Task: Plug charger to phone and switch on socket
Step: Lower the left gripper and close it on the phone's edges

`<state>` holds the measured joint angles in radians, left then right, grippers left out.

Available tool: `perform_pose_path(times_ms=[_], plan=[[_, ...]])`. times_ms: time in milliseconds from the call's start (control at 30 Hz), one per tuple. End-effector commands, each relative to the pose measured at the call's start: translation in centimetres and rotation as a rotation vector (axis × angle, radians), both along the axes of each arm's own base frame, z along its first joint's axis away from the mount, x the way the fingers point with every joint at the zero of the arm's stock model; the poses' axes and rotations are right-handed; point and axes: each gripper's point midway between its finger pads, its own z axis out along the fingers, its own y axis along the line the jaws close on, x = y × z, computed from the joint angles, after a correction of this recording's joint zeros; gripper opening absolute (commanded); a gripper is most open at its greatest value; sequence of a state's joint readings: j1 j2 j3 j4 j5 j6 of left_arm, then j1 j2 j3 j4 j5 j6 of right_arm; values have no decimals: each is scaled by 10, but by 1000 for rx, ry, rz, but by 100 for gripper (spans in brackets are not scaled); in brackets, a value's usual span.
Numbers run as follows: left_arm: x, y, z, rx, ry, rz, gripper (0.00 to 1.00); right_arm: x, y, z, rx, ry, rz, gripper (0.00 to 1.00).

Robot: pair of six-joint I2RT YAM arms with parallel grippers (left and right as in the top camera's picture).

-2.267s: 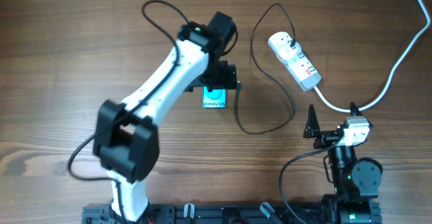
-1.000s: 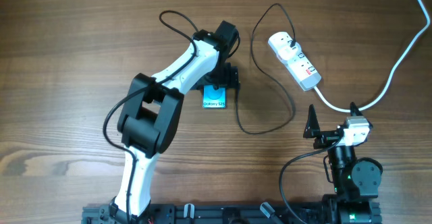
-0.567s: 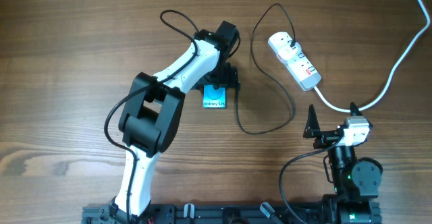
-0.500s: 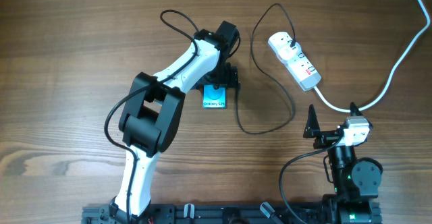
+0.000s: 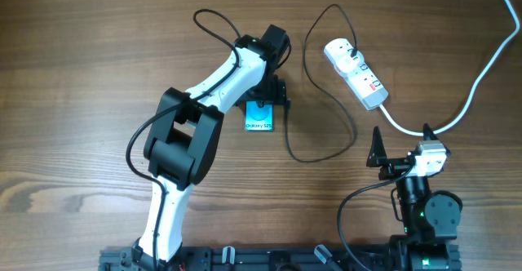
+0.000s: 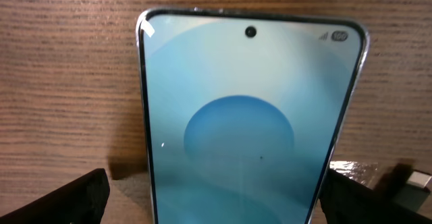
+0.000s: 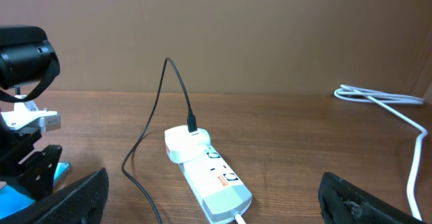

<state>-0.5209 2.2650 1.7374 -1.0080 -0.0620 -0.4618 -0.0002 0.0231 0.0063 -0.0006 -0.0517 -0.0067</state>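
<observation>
Left gripper (image 6: 216,187) open astride the phone (image 6: 250,116); wooden table (image 5: 73,75) runs on toward nine o'clock. Right gripper (image 7: 212,183) open, socket (image 7: 202,163) at twelve.

Likely a lab: robot arm (image 5: 214,83) on table (image 5: 73,75).

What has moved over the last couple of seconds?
The left arm swung its elbow inward, toward the phone. The left gripper came down, open astride the phone's top end. Nothing was grabbed or released. Phone, charger, socket and right arm stayed put.
</observation>
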Motion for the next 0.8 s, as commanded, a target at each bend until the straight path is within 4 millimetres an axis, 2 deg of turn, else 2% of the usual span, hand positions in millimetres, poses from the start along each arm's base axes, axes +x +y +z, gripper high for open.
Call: perform_pose_path(times_ms=[0, 67, 167, 400, 767], plan=[[-6, 8, -29, 38, 49, -2, 100, 0, -1, 1, -17, -5, -6, 100], [-6, 8, -29, 36, 50, -2, 100, 0, -1, 1, -17, -5, -6, 100], [-8, -3, -30, -22, 65, -3, 100, 0, -1, 1, -17, -5, -6, 100], [-9, -4, -30, -19, 66, -8, 100, 0, -1, 1, -17, -5, -6, 100], [-19, 9, -29, 42, 100, -11, 100, 0, -1, 1, -17, -5, -6, 100]])
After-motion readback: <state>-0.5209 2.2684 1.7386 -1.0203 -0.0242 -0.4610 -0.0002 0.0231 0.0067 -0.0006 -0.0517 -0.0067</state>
